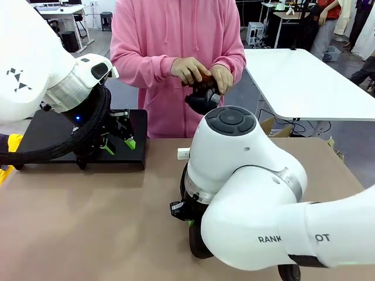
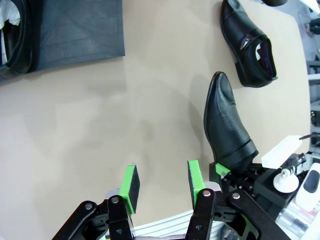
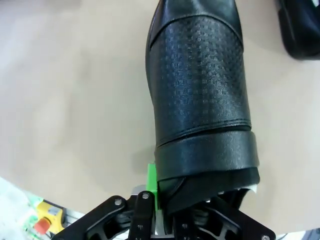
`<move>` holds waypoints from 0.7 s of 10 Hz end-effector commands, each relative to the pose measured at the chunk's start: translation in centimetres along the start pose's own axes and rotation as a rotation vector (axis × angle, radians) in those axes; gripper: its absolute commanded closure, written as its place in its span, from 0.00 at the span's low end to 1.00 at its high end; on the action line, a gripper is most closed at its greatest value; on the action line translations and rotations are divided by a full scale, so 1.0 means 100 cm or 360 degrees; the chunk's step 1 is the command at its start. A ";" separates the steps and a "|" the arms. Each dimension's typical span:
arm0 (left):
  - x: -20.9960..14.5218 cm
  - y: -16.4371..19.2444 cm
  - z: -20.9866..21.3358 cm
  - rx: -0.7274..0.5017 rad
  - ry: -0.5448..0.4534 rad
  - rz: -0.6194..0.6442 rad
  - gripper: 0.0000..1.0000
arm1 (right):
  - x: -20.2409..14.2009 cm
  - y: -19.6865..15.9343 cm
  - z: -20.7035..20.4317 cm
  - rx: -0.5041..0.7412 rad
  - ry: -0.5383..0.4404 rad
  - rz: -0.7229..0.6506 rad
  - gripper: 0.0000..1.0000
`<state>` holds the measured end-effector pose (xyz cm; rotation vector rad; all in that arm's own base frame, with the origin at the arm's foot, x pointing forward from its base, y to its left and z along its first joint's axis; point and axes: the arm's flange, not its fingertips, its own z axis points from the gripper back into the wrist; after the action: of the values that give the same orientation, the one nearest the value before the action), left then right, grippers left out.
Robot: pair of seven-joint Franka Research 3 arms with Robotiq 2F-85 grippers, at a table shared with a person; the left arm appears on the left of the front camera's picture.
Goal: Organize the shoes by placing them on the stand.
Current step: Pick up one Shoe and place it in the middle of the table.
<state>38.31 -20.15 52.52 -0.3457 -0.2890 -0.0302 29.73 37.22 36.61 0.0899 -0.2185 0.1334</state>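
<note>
Right wrist view: right gripper (image 3: 195,197) clamps shoe (image 3: 200,90) at heel.

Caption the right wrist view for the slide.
Right gripper shut on the heel end of a black shoe, tan table behind.

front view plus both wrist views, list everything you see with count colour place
shoes: four, glossy black; one on the stand, one loose on the table, one in the right tool, one in the person's hands
stand: one, black, table's far left
table: one, tan, under everything
white table: one, behind at right
person: one, pink top, far side
left tool: one, black, green pads, open by the stand
right tool: one, shut on a shoe
</note>
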 end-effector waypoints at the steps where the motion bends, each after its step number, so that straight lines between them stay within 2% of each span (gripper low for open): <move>1: 0.000 0.001 0.001 -0.0028 0.0011 0.0009 0.47 | 0.014 0.019 -0.006 -0.0021 -0.0031 -0.0065 0.68; 5: 0.000 0.001 0.001 -0.0028 0.0011 0.0009 0.47 | 0.015 0.008 -0.004 0.0110 0.0010 -0.0110 0.04; 6: 0.000 0.001 0.001 -0.0028 0.0011 0.0009 0.47 | 0.012 0.002 0.012 0.0179 0.0009 -0.0111 0.00; 7: 0.000 0.001 0.001 -0.0028 0.0011 0.0009 0.47 | 0.006 -0.005 0.032 0.0231 0.0005 -0.0075 0.00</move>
<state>38.32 -20.14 52.51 -0.3457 -0.2888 -0.0301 30.98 38.25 37.84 0.1868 -0.1971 0.0753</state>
